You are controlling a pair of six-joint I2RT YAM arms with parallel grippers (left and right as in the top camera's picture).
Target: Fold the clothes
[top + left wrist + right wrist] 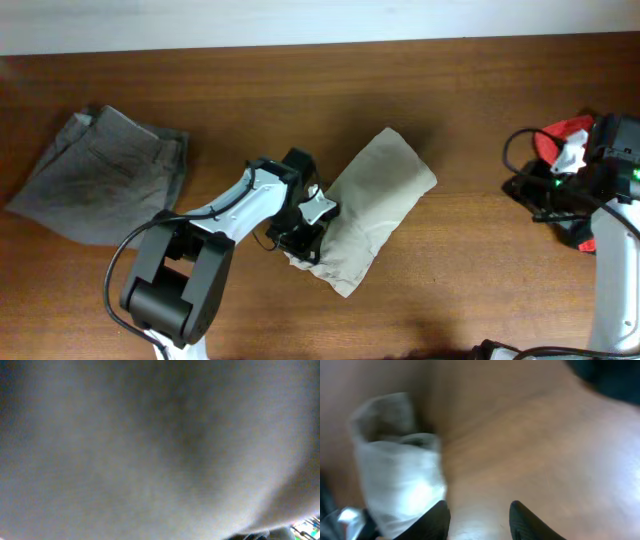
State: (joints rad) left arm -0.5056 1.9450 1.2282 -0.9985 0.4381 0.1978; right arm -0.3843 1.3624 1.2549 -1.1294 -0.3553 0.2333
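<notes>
Item count
You have one desk (450, 290), three garments (beige shorts (380, 205), grey shorts (100, 175), red garment (565, 130)) and two tools (left tool (300, 240), right tool (477, 517)).

Overhead: sharp, evenly lit, moderately bright; only soft, faint shadows on the table (420, 90), darker along the near edge. Left wrist: total blur, cloth (150, 450) fills it, dim at left. Right wrist: soft focus, glare at right, white object (400, 475) washed out.

A dark wooden table (300, 90) – pale wall (300, 20) behind.
</notes>
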